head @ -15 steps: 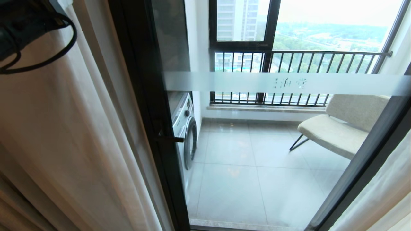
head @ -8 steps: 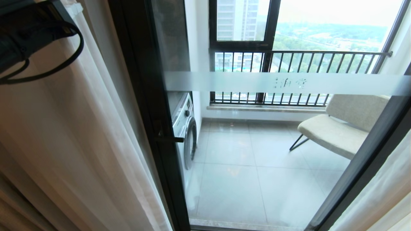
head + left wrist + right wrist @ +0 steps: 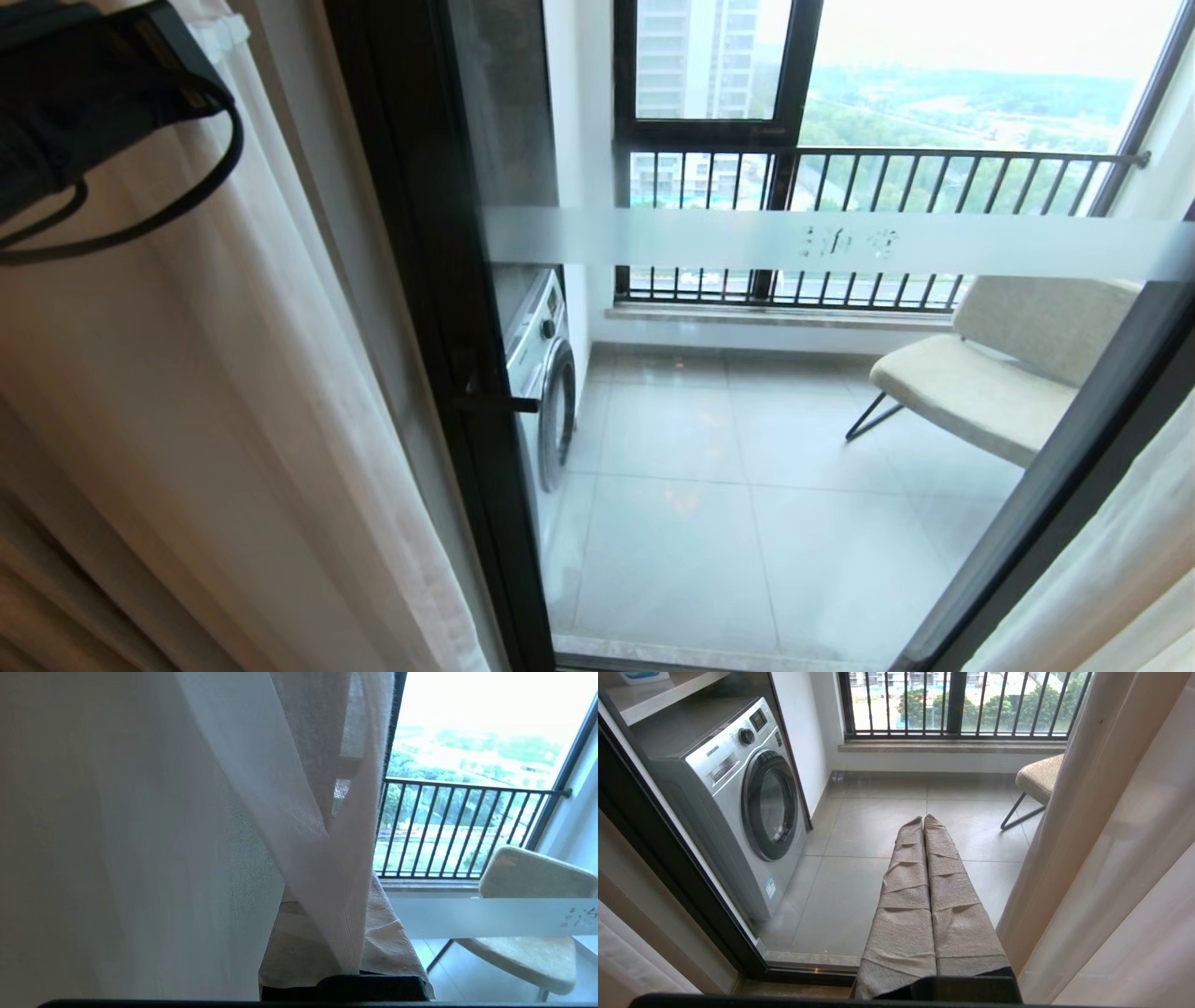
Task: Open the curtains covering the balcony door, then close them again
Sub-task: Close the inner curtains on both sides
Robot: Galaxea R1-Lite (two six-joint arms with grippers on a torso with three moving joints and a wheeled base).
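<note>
The left curtains [image 3: 205,392], cream fabric with a white sheer in front, hang bunched beside the black frame [image 3: 439,308] of the balcony door [image 3: 840,245], whose glass lies uncovered. My left arm [image 3: 75,84] reaches high at the upper left. In the left wrist view my left gripper [image 3: 334,896] is shut on the sheer curtain [image 3: 322,868], which runs up from between its tape-wrapped fingers [image 3: 397,938]. The right curtains [image 3: 1120,569] hang at the far right. My right gripper [image 3: 923,819] is shut and empty, low before the glass.
Behind the glass stand a washing machine [image 3: 541,373] on the left and a beige chair [image 3: 990,383] on the right, with a barred window [image 3: 868,177] beyond. A black door handle [image 3: 495,403] sticks out of the frame. The right curtain [image 3: 1120,849] hangs close beside my right gripper.
My left arm has shifted slightly rightwards towards the door frame, and the sheer curtain's edge has followed it. The whole view has shifted a little. The right arm is still.
</note>
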